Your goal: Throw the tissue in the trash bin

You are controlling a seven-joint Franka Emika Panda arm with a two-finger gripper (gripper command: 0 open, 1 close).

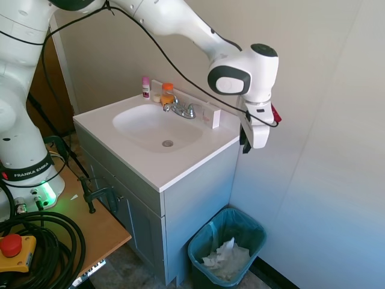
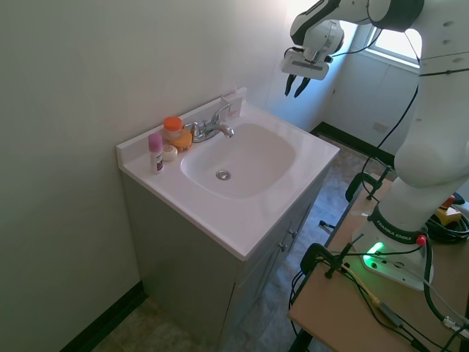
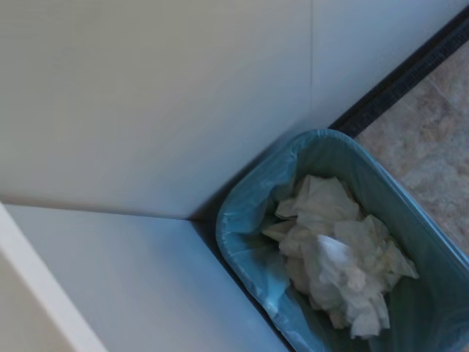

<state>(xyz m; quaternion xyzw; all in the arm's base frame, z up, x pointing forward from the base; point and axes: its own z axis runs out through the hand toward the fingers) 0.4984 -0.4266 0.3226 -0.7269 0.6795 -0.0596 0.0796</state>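
Now the end effector (image 2: pixel 297 86) hangs with fingers apart and empty above the trash bin (image 1: pixel 198 248), crumpled white paper (image 1: pixel 225 257) inside.

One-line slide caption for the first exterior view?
Gripper hangs beside the vanity above the trash bin, crumpled white paper lying inside.

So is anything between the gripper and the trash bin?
No. In the wrist view nothing blocks the look down to the trash bin; in the first exterior view the gripper hangs high above it, beside the vanity.
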